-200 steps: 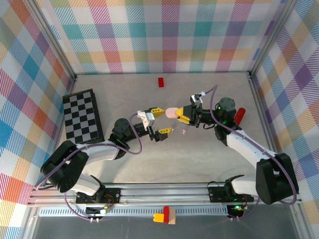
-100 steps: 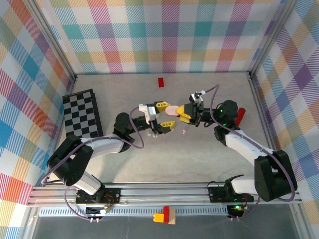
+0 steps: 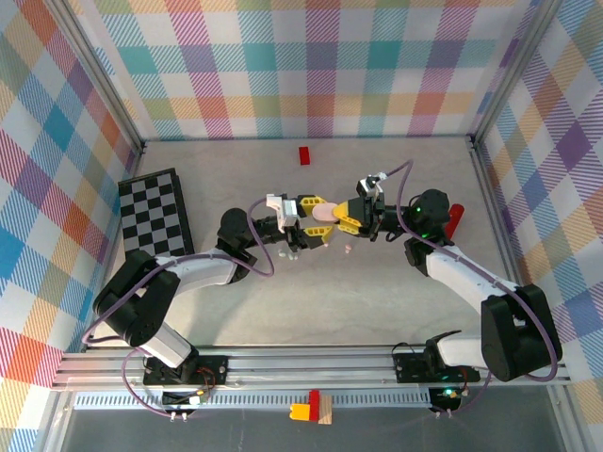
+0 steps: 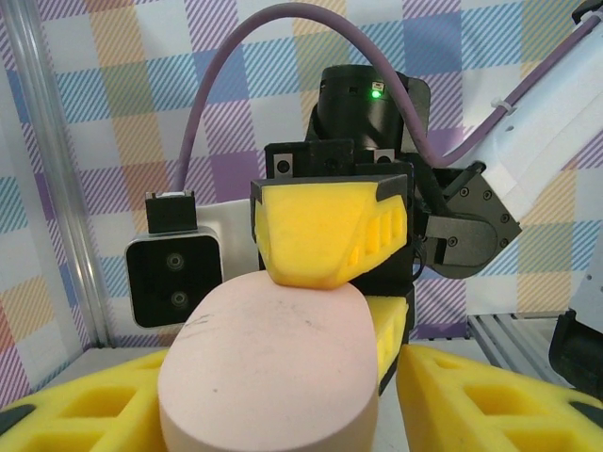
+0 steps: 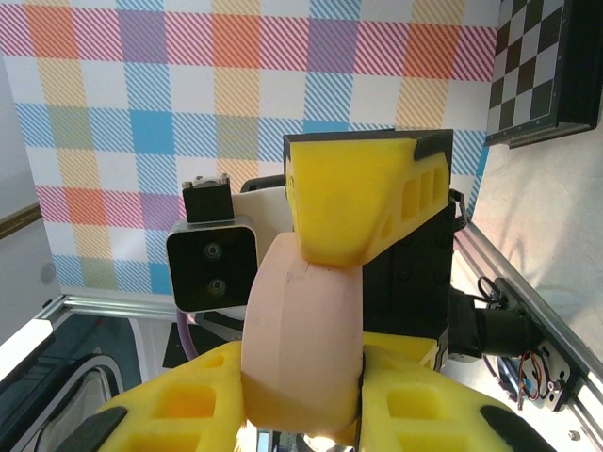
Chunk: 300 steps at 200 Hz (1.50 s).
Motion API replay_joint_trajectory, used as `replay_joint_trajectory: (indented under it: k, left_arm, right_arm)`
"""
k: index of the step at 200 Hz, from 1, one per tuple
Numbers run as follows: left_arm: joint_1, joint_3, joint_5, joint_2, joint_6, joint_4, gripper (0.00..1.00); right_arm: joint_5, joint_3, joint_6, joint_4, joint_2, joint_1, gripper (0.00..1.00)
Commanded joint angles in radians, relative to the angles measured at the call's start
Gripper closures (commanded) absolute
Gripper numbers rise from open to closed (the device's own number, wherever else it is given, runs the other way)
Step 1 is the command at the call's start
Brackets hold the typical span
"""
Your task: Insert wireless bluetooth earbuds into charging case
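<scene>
Now our right gripper (image 3: pixel 339 216) clamps the pink case (image 4: pixel 268 372), long axis aimed at the left gripper (image 3: pixel 315 220), whose jaws straddle it, grip unclear.

A black-and-white chessboard (image 3: pixel 156 218) lies flat at the left of the desk (image 3: pixel 377 292). A small red block (image 3: pixel 304 154) sits near the back wall. Yellow and red blocks (image 3: pixel 311 409) rest below the front rail.

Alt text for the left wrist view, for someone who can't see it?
A pink pebble-shaped case sits in the near centre, flanked by the yellow fingers of the left gripper. The right gripper faces the camera and clamps the case's far end, one yellow finger pressed on top. A plaid wall stands behind.
</scene>
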Motion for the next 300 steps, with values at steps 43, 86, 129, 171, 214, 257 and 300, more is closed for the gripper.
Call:
replay_joint_trajectory:
  k: [43,86,129,171,214,257,300]
  left_arm:
    - [0.002,0.019,0.079,0.017,0.043,0.054,0.47]
    - [0.003,0.019,0.089,0.020,0.053,0.055,0.50]
    - [0.002,0.010,0.096,0.021,0.089,0.052,0.51]
    - [0.003,0.011,0.105,0.026,0.101,0.053,0.55]
    - [0.003,0.008,0.105,0.023,0.101,0.052,0.61]
    - [0.005,-0.003,0.069,0.007,0.085,0.042,0.63]
    - [0.020,-0.009,0.084,-0.009,0.024,0.015,0.64]
  right_arm:
    - [0.001,0.012,0.012,0.029,-0.017,-0.002,0.95]
    - [0.005,0.007,0.008,0.015,-0.012,-0.002,0.96]
    - [0.004,0.010,0.028,0.023,-0.009,-0.001,0.97]
    - [0.001,0.015,0.029,0.014,-0.007,-0.002,0.97]
    - [0.003,0.017,0.006,-0.015,-0.013,-0.001,0.96]
    - [0.042,0.060,-0.259,-0.309,-0.109,-0.005,0.45]
    - [0.266,0.261,-0.949,-1.141,-0.251,-0.001,0.18]
